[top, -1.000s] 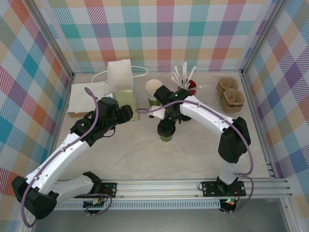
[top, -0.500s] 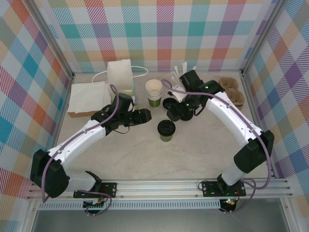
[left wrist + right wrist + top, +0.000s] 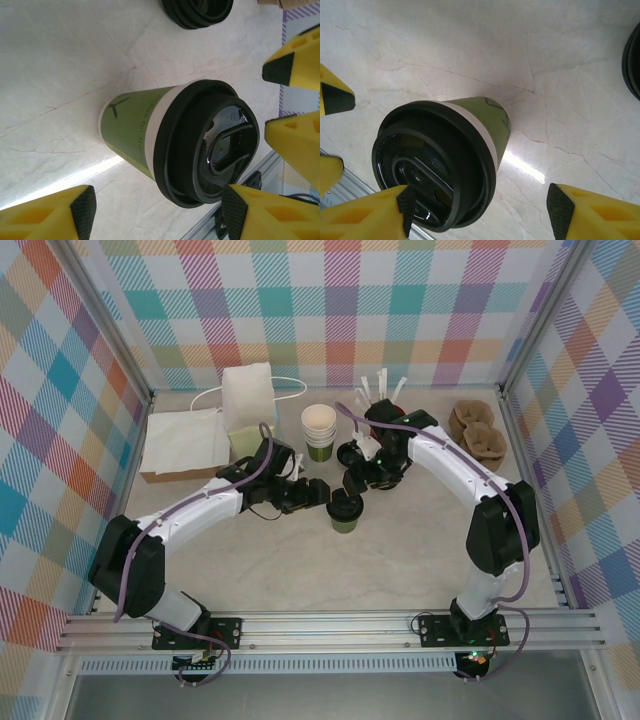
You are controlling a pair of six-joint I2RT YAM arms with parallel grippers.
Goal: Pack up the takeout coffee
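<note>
The takeout coffee [image 3: 345, 511] stands in the middle of the tabletop [image 3: 250, 570] with its black lid [image 3: 207, 150] on. A second ago the right hand [image 3: 358, 478] was right over it, and the left hand [image 3: 318, 491] was farther to the left. Then the right hand went off toward the loose lids [image 3: 350, 453]. Now it is back, just behind the takeout coffee, and the left hand has come in close from the left. Both hands are open, fingers spread, and neither holds anything yet. I think the lid is done and picking it up comes next.
</note>
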